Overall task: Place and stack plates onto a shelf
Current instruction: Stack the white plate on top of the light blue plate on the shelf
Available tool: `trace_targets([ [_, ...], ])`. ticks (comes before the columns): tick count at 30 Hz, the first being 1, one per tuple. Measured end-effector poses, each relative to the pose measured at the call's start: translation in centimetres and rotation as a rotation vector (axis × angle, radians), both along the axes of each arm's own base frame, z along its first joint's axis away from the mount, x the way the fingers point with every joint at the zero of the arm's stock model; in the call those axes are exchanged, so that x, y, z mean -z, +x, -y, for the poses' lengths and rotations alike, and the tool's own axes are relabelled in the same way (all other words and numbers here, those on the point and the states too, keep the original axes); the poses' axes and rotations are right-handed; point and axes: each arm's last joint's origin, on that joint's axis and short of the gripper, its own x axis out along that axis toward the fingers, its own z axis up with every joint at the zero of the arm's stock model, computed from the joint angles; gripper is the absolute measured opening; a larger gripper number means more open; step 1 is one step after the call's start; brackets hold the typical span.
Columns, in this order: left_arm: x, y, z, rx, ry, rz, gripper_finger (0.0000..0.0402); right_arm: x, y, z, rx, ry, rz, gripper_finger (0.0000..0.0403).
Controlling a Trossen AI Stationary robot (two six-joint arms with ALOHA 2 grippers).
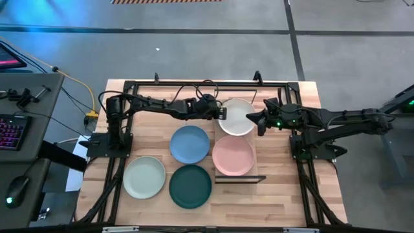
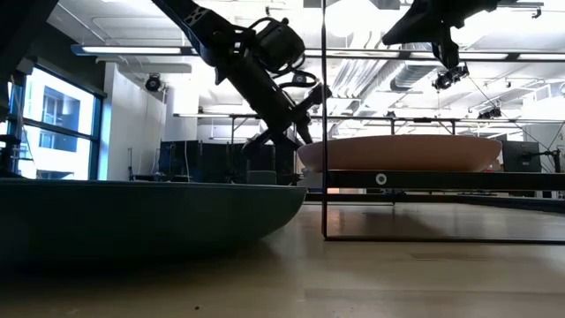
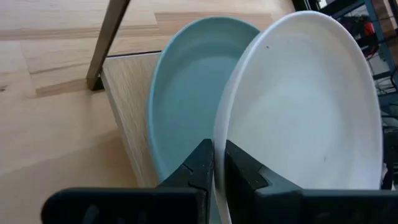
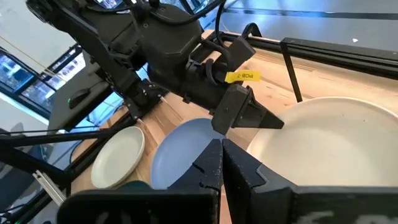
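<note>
My left gripper (image 1: 224, 114) is shut on the white plate (image 1: 238, 116) over the far half of the shelf (image 2: 441, 179). In the left wrist view the white plate (image 3: 305, 106) is tilted over a pale green plate (image 3: 186, 87) that lies flat on the shelf board (image 3: 127, 93). The pink plate (image 1: 233, 156) lies on the shelf's near half. The blue (image 1: 189, 144), second pale green (image 1: 144, 176) and dark teal (image 1: 190, 186) plates lie flat on the tabletop, left of the shelf. My right gripper (image 1: 257, 120) is shut high above the white plate's right rim. My left gripper (image 3: 214, 163) pinches the white plate's rim (image 3: 217, 127) on its left side, one finger above the rim and one below. The fingers come in slanting down from the table's left. The plate is tilted, its held side raised above the pale green plate. My right gripper (image 4: 221, 148) is well above the white plate's right rim (image 4: 261, 146); it does not touch it.
The shelf's thin black frame end (image 1: 236, 179) stands at its near end, and a frame post (image 3: 109, 37) rises beside the pale green plate. A black frame runs along the table's far edge (image 1: 194, 83). Bare tabletop lies right of the shelf (image 1: 275, 168).
</note>
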Motion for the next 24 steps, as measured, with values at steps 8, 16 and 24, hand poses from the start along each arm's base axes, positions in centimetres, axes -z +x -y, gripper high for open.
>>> trace_targets([
  [8, -0.1, -0.1, -0.4, -0.023, -0.007, 0.01, 0.006, -0.2, -0.2, 0.0, -0.016, -0.042, -0.001, 0.0],
  [16, -1.0, -0.3, -0.9, -0.053, -0.021, 0.061, 0.0116, -0.4, -0.6, 0.0, -0.018, -0.048, 0.01, 0.0],
  [24, -6.6, -1.4, -0.8, 0.056, 0.107, 0.208, 0.0122, -0.5, -1.1, 0.0, -0.04, -0.042, -0.001, 0.0],
])
